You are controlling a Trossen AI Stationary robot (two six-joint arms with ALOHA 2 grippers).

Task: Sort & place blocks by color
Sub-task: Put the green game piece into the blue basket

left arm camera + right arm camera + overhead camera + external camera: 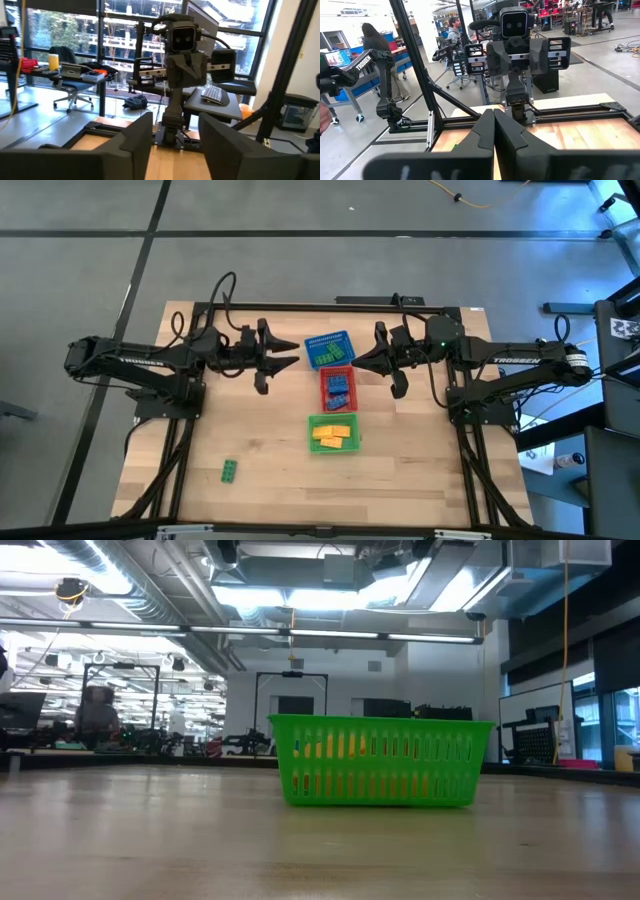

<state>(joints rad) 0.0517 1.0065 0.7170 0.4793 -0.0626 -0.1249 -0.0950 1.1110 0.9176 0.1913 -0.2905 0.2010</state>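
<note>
One green block [230,470] is left loose on the surface [420,480], well apart from the baskets. It should be approached from above by the left gripper [283,355], jaws open. The right gripper [365,360] is held closed, empty. Nothing blocks the path.

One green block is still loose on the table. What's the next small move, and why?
Probably swing the left gripper toward the loose green block and lower over it. That block lies alone near the table's front-left, on the left arm's side, while the left gripper hovers open and empty beside the blue basket. The right gripper is shut and farther off.
</note>
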